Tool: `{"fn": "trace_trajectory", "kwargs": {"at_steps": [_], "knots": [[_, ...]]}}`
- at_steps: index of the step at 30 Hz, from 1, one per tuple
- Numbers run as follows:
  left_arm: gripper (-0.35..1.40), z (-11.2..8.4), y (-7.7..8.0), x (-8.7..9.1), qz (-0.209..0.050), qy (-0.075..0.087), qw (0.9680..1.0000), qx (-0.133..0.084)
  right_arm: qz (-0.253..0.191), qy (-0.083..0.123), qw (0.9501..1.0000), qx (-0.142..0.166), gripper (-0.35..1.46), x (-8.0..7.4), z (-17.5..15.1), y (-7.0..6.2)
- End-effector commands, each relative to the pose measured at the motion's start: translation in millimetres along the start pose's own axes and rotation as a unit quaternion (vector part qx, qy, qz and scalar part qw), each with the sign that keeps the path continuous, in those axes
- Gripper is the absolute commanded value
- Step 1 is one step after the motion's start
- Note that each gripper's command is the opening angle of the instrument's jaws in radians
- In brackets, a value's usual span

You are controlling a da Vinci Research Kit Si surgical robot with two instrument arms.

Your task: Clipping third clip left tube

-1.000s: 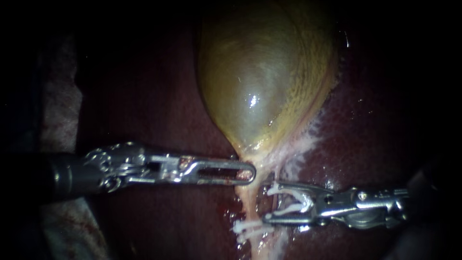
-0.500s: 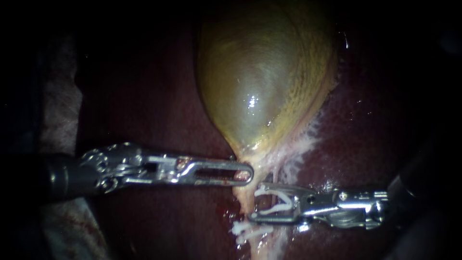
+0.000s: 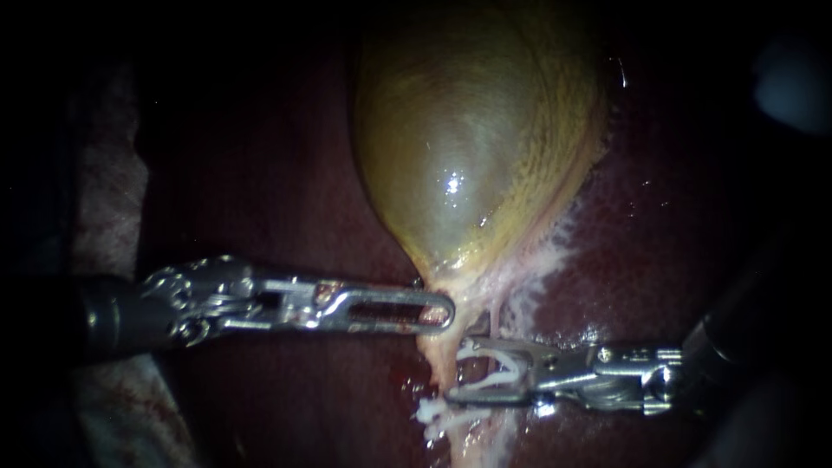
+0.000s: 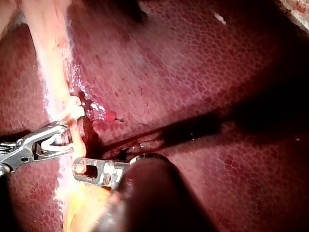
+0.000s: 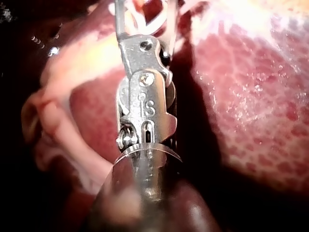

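Left tube (image 3: 436, 360), at right instrument's (image 3: 454, 373) held clip (image 3: 496, 380)

Surgical lab: liver (image 3: 659, 251), gallbladder (image 3: 468, 147)

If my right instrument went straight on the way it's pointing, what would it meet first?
The pale tube below the gallbladder: the right instrument, carrying an open white clip, points straight at it, tips apparently almost touching; depth is unclear.
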Motion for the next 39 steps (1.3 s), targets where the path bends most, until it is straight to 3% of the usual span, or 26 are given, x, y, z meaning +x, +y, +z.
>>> {"fn": "trace_trajectory", "kwargs": {"at_steps": [1, 13, 25, 39], "knots": [[-0.35, 0.0, 0.0, 0.0, 0.0, 0.0, 1.0, 0.0, 0.0, 0.0, 1.0, 0.0, 0.5, 0.0, 0.1, -0.2], [-0.35, 0.0, 0.0, 0.0, 0.0, 0.0, 1.0, 0.0, 0.009, -0.001, 0.9997, 0.021, 0.48, 0.7, 2.2, -1.0], [-0.35, 0.1, 0.0, 0.0, 0.0, 0.0, 1.0, 0.0, 0.016, -0.001, 0.9995, 0.027, 0.46, 0.9, 3.3, 0.3], [-0.35, 0.1, 0.1, 0.0, 0.0, 0.0, 1.0, 0.0, 0.028, -0.001, 0.9986, 0.045, 0.37, 1.6, 5.0, 0.6]]}}
